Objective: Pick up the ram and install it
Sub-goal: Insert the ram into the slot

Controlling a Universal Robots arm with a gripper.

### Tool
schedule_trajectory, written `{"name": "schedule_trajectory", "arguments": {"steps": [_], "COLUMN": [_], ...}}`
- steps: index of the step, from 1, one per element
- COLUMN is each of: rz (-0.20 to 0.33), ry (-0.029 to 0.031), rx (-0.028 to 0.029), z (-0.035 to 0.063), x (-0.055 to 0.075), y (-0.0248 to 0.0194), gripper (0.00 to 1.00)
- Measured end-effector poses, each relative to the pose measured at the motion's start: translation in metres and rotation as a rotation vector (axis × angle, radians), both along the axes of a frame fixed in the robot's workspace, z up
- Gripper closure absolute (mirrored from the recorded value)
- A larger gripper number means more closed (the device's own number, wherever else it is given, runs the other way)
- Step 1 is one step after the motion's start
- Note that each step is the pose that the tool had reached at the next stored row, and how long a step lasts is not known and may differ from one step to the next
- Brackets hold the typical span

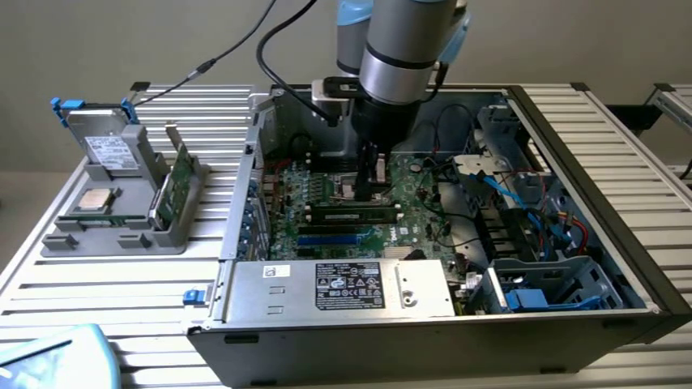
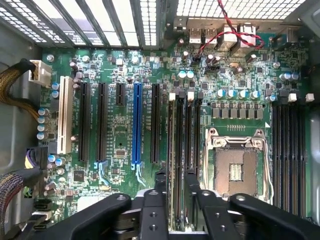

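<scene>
Installation stage, judged from the layout: the gripper (image 1: pixel 373 194) hung inside the computer case (image 1: pixel 433 348), low over the motherboard (image 2: pixel 120 65), with the ram (image 1: pixel 352 215) directly beneath it, standing on edge in a memory slot (image 2: pixel 176 130); whether the gripper clasped the ram or was clear of it could not be told; whether the white latches (image 2: pixel 172 96) at the slot's far end had closed could not be told either. By this reading the pick-up was done and seating was the step in hand; that step called for a straight, even push along the slot line, with no tilt toward the processor socket (image 2: pixel 235 172) just beside the gripper, which looked empty. Container 1, the case: motherboard, a silver power supply (image 1: pixel 346 284) near the front wall, a blue drive cage (image 1: pixel 540 296) and loose cables. Container 2, a grey tray (image 1: pixel 65 241) outside the case, well apart from the gripper: 1 grey drive (image 1: pixel 108 150) with a white label, 1 square processor chip (image 1: pixel 97 198), and 1 second green stick (image 1: pixel 177 185) upright on its long edge
</scene>
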State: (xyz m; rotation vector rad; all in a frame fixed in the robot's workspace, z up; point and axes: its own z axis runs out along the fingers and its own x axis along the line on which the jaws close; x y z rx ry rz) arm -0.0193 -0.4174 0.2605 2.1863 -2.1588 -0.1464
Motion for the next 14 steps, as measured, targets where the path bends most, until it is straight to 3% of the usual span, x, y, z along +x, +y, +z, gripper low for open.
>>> {"name": "schedule_trajectory", "arguments": {"steps": [4, 8, 10, 14], "rz": [0.000, 0.000, 0.000, 0.000], "ry": [-0.0238, -0.0407, -0.0440, -0.0443], "rx": [-0.0004, -0.0028, -0.0034, -0.0033], "z": [0.0002, 0.0006, 0.0007, 0.0007], "x": [-0.0019, -0.0022, -0.0022, -0.0023], "y": [0.0001, 0.0001, 0.0001, 0.0001], "gripper": [0.89, 0.89, 0.89, 0.89]}}
